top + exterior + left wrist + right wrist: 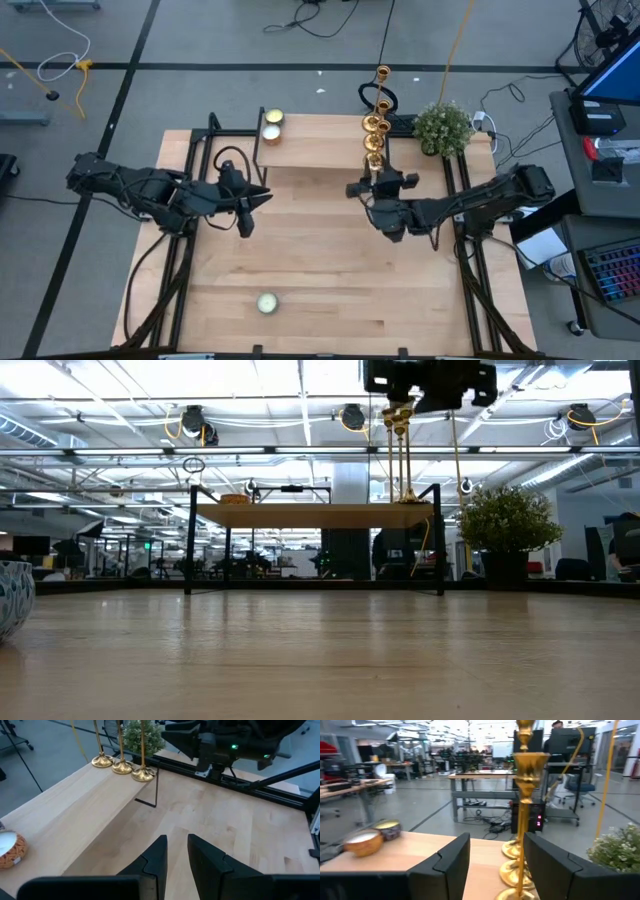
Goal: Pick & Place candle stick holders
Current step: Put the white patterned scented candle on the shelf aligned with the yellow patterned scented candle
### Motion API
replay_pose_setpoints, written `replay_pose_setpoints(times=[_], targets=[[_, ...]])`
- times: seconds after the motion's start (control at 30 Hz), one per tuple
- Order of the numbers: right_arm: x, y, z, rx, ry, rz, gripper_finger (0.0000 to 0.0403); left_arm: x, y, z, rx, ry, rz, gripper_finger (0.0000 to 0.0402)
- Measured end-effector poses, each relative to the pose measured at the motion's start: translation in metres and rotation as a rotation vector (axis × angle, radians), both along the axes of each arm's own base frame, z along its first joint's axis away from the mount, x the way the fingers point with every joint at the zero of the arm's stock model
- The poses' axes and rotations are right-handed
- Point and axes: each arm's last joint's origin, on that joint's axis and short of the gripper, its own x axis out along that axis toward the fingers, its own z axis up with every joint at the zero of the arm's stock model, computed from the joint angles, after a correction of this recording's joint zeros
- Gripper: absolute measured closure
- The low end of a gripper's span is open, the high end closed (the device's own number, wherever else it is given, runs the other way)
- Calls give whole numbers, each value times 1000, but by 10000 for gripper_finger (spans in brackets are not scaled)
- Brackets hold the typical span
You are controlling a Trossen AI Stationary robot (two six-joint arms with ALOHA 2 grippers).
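Nearest the low camera, a blue-patterned bowl [12,598] is seen at the tabletop [330,260] edge. Three candle stick holders [375,135] are lined up on the raised shelf [320,143], at its end beside the potted plant [442,127]. Right end effector [378,185] is held open just in front of the shelf, fingers either side of the nearest holder's stem without gripping. Left end effector [262,198] is kept before the shelf's other end, fingers narrowly parted, nothing held.

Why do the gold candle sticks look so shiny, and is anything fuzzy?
Right wrist view: the nearest candle stick holder catches bright highlights, while the candles at the shelf's far end look soft and blurry. Left wrist view: the three holders' round bases gleam on the shelf. Low view: ceiling lights glare, and the near table is blurred.
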Motion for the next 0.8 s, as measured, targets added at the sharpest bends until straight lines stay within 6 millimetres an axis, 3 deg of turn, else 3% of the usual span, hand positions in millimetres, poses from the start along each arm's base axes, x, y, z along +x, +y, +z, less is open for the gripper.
replay_pose_setpoints(times=[0.47, 0.8], targets=[[-24, 92, 21, 27, -72, 311, 270, -1, -14, 3, -114, -53, -70, 321], [-40, 123, 23, 109, -247, 421, 369, -5, -22, 12, -278, -119, -229, 321]])
